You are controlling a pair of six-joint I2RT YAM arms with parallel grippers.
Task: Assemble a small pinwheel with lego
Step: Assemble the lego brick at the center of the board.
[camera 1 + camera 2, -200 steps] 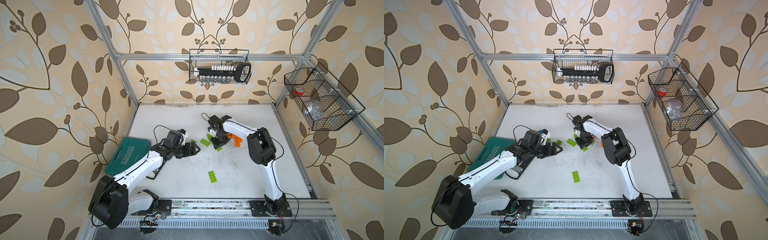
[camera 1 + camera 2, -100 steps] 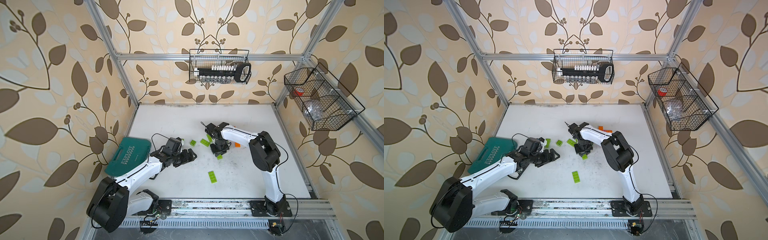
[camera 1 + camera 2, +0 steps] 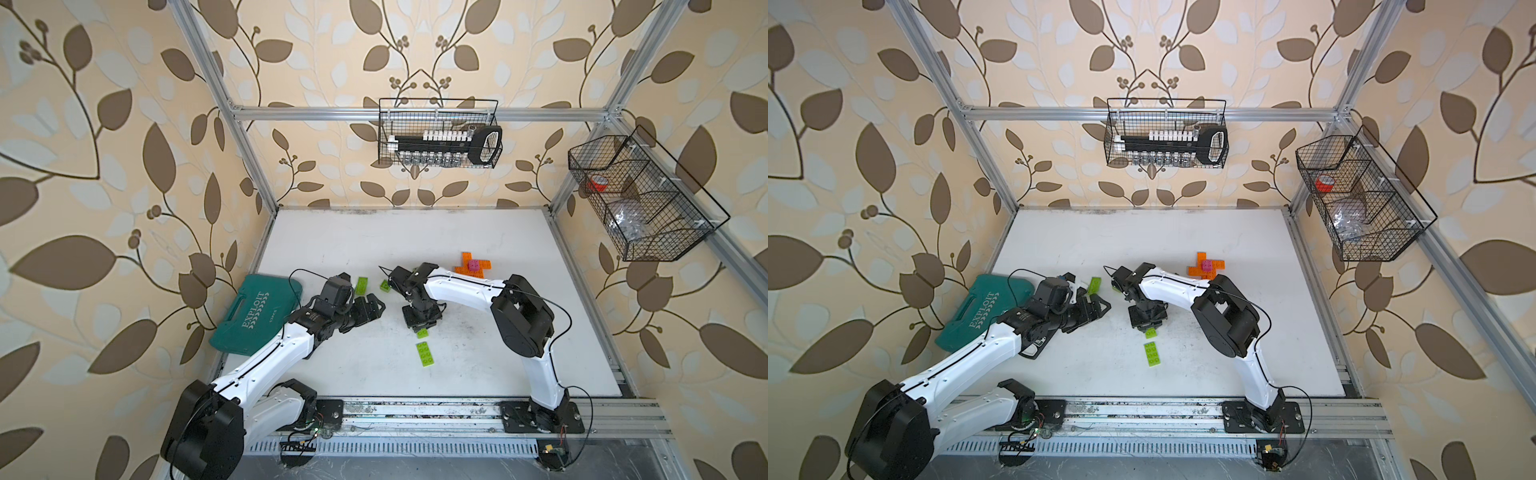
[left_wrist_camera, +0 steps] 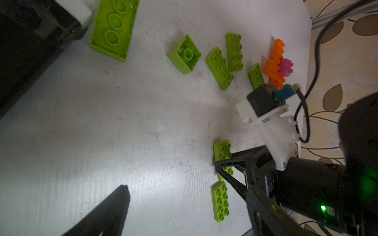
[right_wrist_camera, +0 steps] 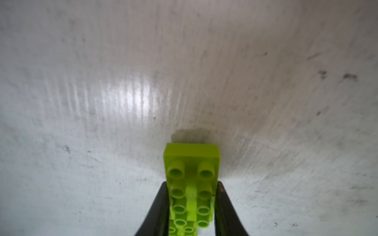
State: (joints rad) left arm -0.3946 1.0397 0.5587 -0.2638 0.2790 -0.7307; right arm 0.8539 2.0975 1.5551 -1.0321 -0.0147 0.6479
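My right gripper (image 3: pixel 422 322) points down at the middle of the white table (image 3: pixel 506 358), shut on a lime-green lego brick (image 5: pixel 192 163) held by its long sides; the brick's free end sits close above the table. Both top views show another lime brick (image 3: pixel 424 354) (image 3: pixel 1152 353) lying just in front of it. My left gripper (image 3: pixel 371 308) hovers to the left, open and empty, its fingers (image 4: pixel 110 212) wide apart. An orange lego cross topped by a pink brick (image 3: pixel 473 266) (image 4: pixel 285 67) lies behind the right arm. Several loose lime bricks (image 4: pixel 219 68) lie between the two arms.
A teal tool case (image 3: pixel 257 311) lies at the table's left edge beside my left arm. Wire baskets hang on the back wall (image 3: pixel 438 133) and the right wall (image 3: pixel 640 199). Two of the lime bricks (image 4: pixel 114 28) lie upside down near my left gripper.
My right gripper has carried the lime brick from beside the orange cross toward the table's front and middle. My left gripper has drawn back slightly and its jaws have opened wider.
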